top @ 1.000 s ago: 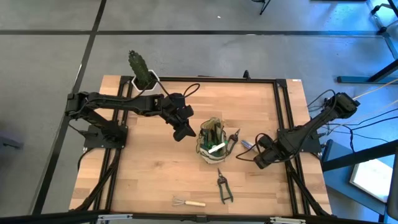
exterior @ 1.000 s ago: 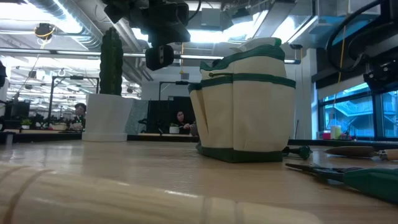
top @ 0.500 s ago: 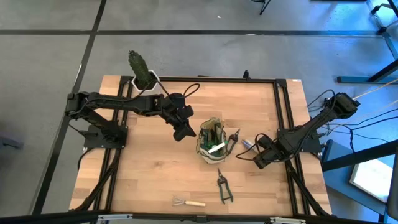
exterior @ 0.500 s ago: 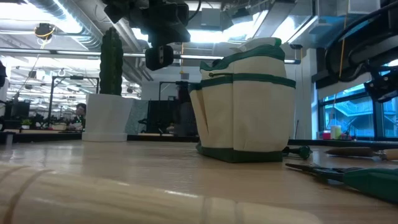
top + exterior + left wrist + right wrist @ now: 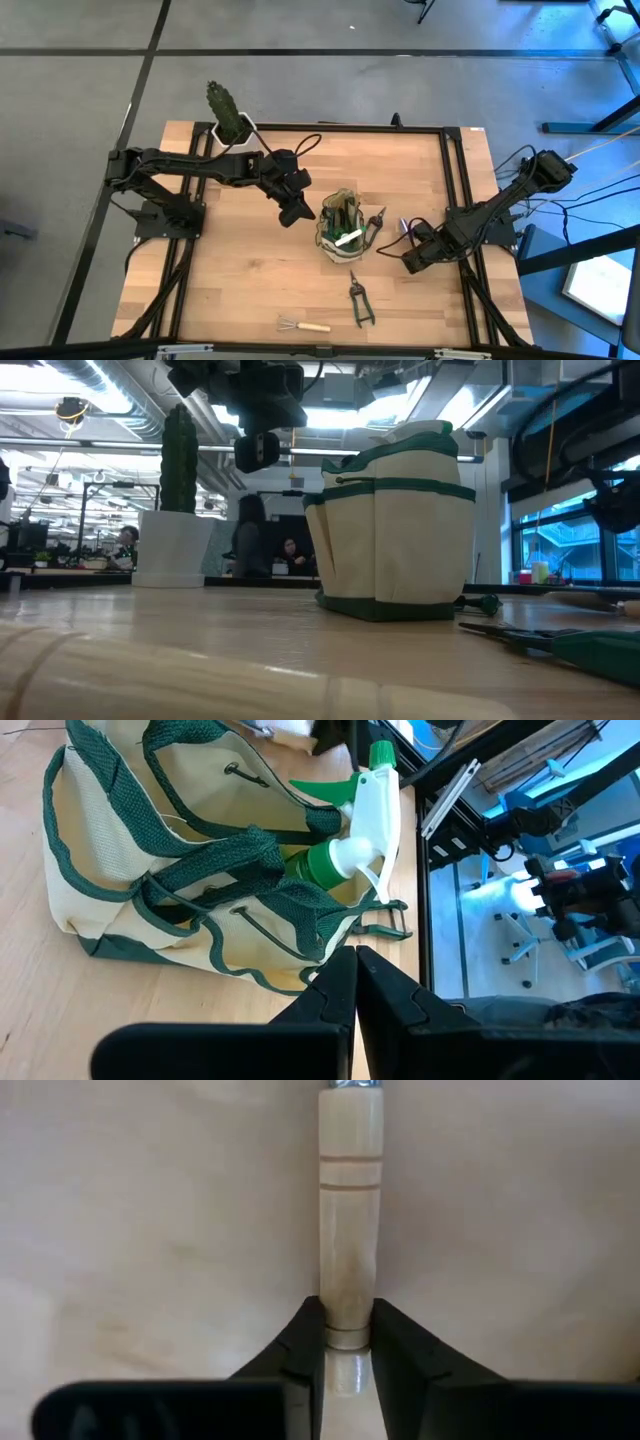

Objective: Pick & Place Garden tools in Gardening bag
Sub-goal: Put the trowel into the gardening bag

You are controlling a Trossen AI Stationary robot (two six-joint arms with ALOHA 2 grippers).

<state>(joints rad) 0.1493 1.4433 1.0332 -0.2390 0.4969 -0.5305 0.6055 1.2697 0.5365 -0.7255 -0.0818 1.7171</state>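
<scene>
Right gripper (image 5: pixel 347 1342) jaws just clenched on the trowel handle (image 5: pixel 349 1200); bag (image 5: pixel 340 228) next. Left gripper (image 5: pixel 355 982) clenched, idle.

Evenly lit from overhead; shadows on the table (image 5: pixel 240 280) soft. Glare from ceiling lights (image 5: pixel 330 415) in low view. Nearest tabletop blurred there.

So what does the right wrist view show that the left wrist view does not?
Only the right wrist view shows the right gripper close up, its fingers pressed on a wooden handle lying on the table. Only the left wrist view shows the bag, a green and white spray bottle in it, and the shut left gripper. Both share the table.
</scene>
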